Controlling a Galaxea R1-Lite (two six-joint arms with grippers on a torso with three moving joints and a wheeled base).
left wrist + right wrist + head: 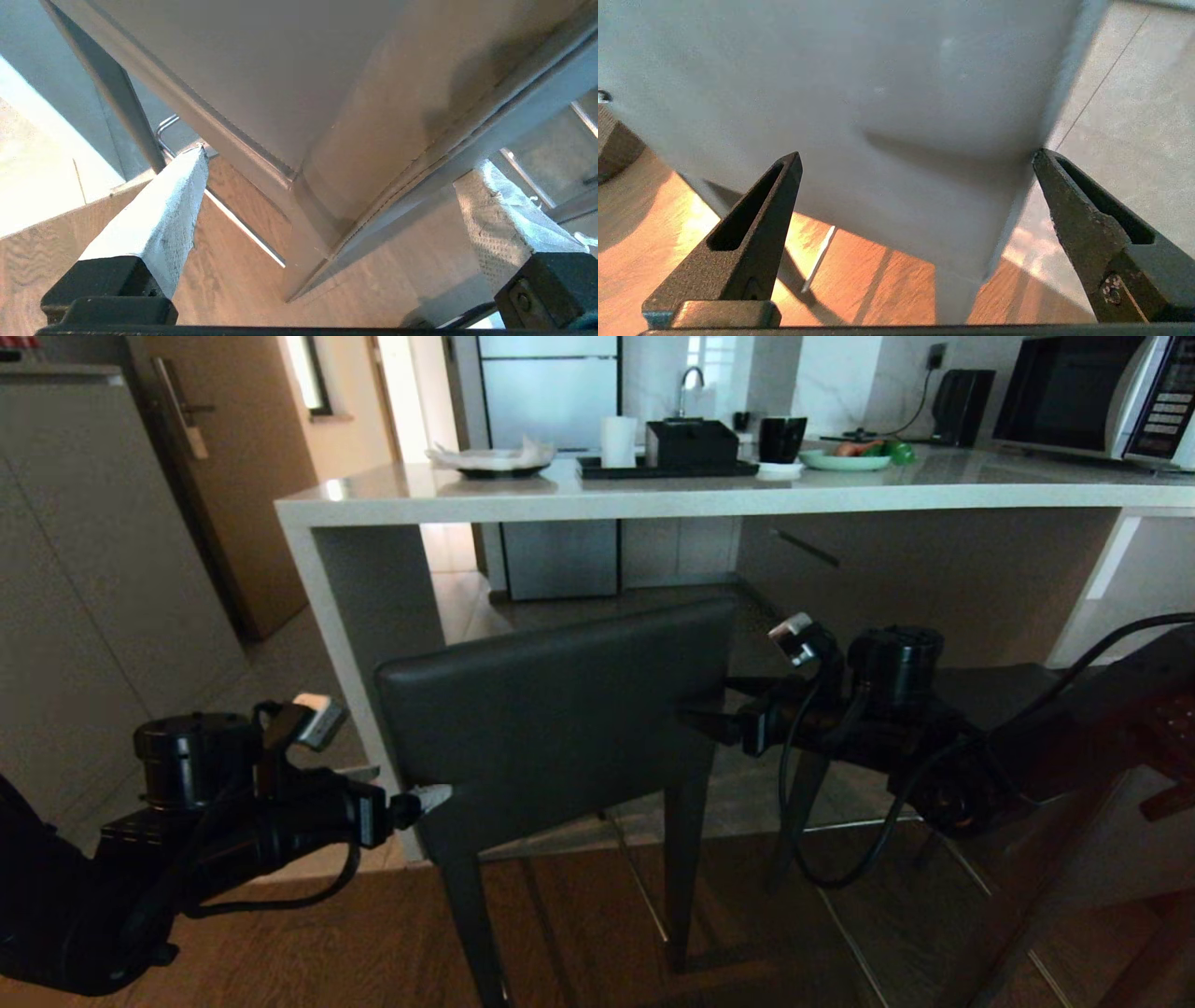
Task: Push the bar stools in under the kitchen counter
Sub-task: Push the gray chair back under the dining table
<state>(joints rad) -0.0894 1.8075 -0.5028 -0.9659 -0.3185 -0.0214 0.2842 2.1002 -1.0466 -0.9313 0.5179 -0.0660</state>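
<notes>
The left gripper [431, 797] sits at the lower left corner of the bar stool's backrest [556, 702], its jaws spread wide apart; from the left wrist camera the two white-padded fingers [159, 219] stand to either side of the stool's rear corner [322, 186], where the padded back meets the rear leg, and that corner lies between the jaws without either pad clearly pressing on it. Past the left-hand pad a thin metal footrest bar [164, 127] shows beside another slim leg. The bar stool itself stands just in front of the kitchen counter [653, 497], its backrest below the pale slab top and close to the slab side panel [350, 616], the seat not visibly under the counter. The right gripper [705, 726] reaches to the right edge of the same backrest, its jaws likewise wide apart; from the right wrist camera the dark bare fingers [752, 224] frame the grey padded surface [878, 116], which fills the space ahead of and between them, with one fingertip right at the backrest's edge. Whether it touches cannot be told.
</notes>
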